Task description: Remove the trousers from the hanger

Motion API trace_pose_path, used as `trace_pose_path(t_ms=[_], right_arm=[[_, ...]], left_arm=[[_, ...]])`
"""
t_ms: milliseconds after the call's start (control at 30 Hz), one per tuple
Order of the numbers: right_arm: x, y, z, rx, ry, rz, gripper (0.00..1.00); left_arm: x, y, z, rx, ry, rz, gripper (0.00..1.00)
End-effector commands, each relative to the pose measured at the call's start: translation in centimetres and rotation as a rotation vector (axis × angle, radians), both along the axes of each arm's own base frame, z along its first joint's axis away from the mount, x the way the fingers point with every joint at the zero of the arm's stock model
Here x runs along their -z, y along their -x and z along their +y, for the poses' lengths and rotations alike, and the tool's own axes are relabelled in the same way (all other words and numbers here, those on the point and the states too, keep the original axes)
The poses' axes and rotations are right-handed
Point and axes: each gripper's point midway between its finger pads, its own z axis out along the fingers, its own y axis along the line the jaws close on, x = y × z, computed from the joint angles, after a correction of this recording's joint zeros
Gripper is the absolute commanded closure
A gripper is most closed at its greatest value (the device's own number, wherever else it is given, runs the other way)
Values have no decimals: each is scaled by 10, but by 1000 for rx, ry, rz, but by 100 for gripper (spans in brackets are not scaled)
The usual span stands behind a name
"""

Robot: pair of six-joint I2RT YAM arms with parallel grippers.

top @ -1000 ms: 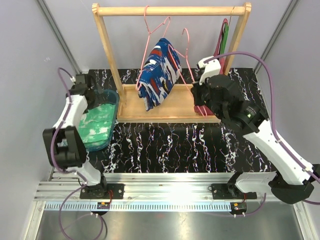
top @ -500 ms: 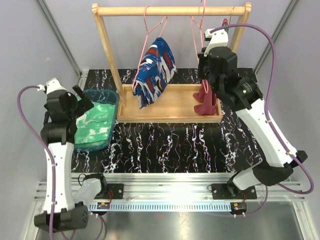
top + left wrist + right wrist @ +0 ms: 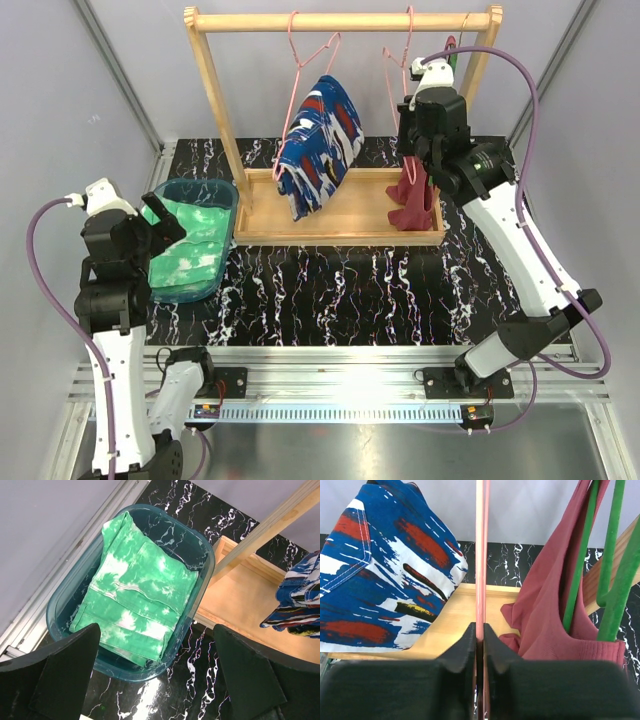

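Observation:
The dark blue trousers (image 3: 318, 145) with red and white patches hang folded over a pink hanger (image 3: 300, 60) on the wooden rack's rail (image 3: 250, 21). They also fill the left of the right wrist view (image 3: 385, 575). The mint green trousers (image 3: 135, 595) lie folded in a teal bin (image 3: 210, 565). My left gripper (image 3: 156, 647) hovers open above the bin's near corner, holding nothing. High at the rack's right, my right gripper (image 3: 480, 630) is shut on the thin wire of a second, bare pink hanger (image 3: 480, 555), which hooks on the rail (image 3: 408, 18).
A plain dark red garment (image 3: 412, 195) hangs from a green hanger (image 3: 615, 555) at the rack's right end, close beside my right gripper (image 3: 410, 118). The rack's wooden base tray (image 3: 365, 215) sits on the black marbled table. Grey walls close in both sides.
My right arm has brought the bare pink hanger over to the rail. My left arm has pulled back from the bin toward the near left.

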Motion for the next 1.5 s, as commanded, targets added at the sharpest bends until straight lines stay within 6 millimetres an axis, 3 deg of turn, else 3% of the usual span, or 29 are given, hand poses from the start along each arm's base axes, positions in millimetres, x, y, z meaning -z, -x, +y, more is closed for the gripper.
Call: trace_pose_path(t_ms=[0, 33, 233, 267, 367, 467, 500, 600, 733, 767, 900, 933, 1033, 1467], right_arm=[[-27, 11, 0, -21, -67, -65, 83], [-29, 13, -2, -20, -68, -66, 67], [-53, 37, -8, -58, -83, -90, 40], [-66, 45, -12, -69, -101, -117, 34], [-88, 65, -11, -127, -148, -151, 29], [-100, 75, 3, -215, -186, -145, 25], [-99, 76, 10, -248, -200, -132, 16], [-95, 73, 28, -292, -224, -96, 1], [-90, 66, 62, -301, -206, -86, 1], [-87, 63, 79, -317, -202, -77, 1], [-78, 43, 96, -200, -242, -85, 1], [-84, 39, 103, -190, -269, -114, 0], [-73, 32, 127, -194, -320, -117, 0], [-27, 13, 209, -265, -247, -58, 0]], left_arm=[[-28, 5, -5, 42, -27, -63, 1], [-30, 5, -5, 42, -29, -67, 1], [-36, 9, -8, 60, -33, -74, 1], [-37, 9, -9, 68, -33, -75, 1], [-36, 8, -14, 96, -25, -73, 1], [-36, 7, -18, 116, -16, -74, 1], [-37, 7, -18, 111, -14, -79, 1], [-46, 15, -14, 77, -11, -123, 1], [-64, 25, -17, 78, -5, -180, 1], [-65, 25, -17, 79, -3, -182, 1], [-67, 28, -17, 73, -6, -186, 1], [-67, 29, -16, 71, -7, -188, 1], [-68, 31, -14, 57, -17, -196, 1], [-45, 23, -17, 77, -2, -152, 1]])
